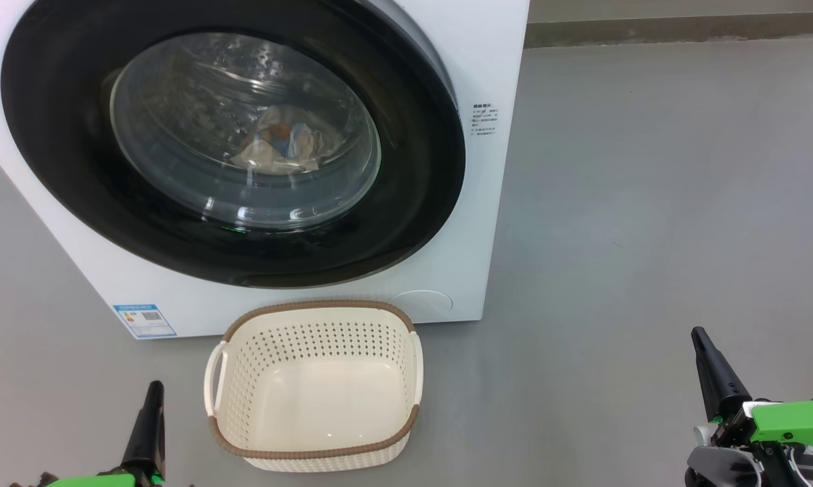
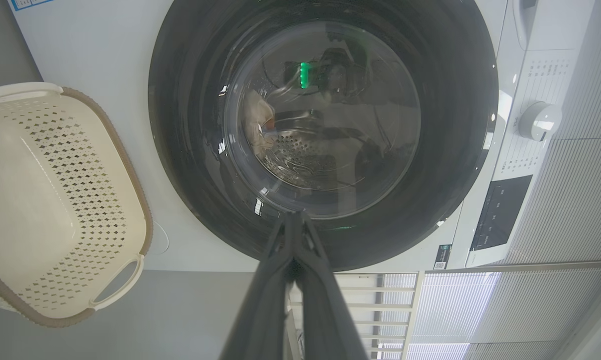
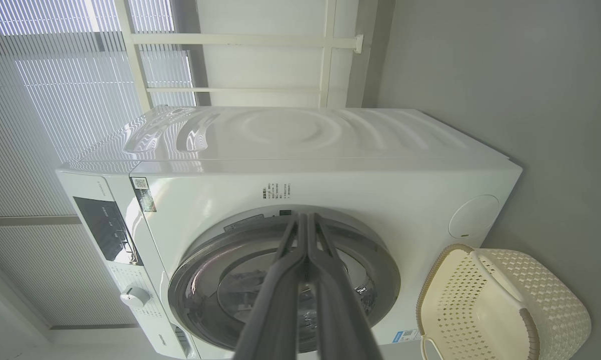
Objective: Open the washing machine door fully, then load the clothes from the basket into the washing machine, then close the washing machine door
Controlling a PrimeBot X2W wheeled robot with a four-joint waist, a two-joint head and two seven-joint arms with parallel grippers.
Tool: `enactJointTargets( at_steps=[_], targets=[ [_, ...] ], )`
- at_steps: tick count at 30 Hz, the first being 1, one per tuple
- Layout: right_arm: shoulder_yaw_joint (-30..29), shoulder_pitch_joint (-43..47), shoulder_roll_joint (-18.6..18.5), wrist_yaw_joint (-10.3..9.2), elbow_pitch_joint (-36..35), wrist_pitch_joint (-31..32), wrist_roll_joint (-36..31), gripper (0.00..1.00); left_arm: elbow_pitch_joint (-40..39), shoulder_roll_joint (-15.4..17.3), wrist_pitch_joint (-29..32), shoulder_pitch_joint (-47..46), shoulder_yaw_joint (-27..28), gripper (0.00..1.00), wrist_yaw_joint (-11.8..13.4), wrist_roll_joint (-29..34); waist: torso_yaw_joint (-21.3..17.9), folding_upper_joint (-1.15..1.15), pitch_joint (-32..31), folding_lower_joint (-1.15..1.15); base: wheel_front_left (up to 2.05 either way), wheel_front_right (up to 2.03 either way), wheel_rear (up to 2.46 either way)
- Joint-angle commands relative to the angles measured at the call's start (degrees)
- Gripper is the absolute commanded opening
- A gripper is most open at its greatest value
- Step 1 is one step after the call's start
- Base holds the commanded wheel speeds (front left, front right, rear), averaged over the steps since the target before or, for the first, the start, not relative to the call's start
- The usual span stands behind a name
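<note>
The white washing machine [image 1: 474, 223] stands ahead with its round black-rimmed door [image 1: 55, 162] closed flat against the front. Through the glass window, clothes [image 1: 281, 142] in cream, blue and orange lie inside the drum. The cream basket [image 1: 315, 318] with a brown rim sits on the floor in front of the machine, with nothing in it. My left gripper [image 1: 155, 389] is shut, low at the left beside the basket. My right gripper [image 1: 699, 333] is shut, low at the right, well away from the machine. In the wrist views the door [image 2: 190, 150] [image 3: 380, 260] lies behind each pair of closed fingers.
Grey floor [image 1: 650, 203] spreads wide to the right of the machine. A control panel with a white dial [image 2: 538, 120] sits along the machine's top edge. Window blinds and a white frame [image 3: 230, 65] stand behind the machine.
</note>
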Motion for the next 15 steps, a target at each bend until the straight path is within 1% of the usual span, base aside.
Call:
enactJointTargets(
  at_steps=[1, 15],
  targets=[
    [1.05, -2.50, -0.49, 0.10, -1.67, 0.33, -0.47, 0.00, -1.81, 0.55, 0.35, -2.44, 1.54, 0.00, 0.02, -0.47, 0.00, 0.00, 0.00, 0.00, 0.00, 0.00, 0.00],
    [1.02, -2.50, -0.47, 0.10, -1.67, 0.36, -0.50, 0.00, -1.81, 0.55, 0.35, -2.44, 1.54, 0.00, 0.02, -0.47, 0.00, 0.00, 0.00, 0.00, 0.00, 0.00, 0.00]
  ],
)
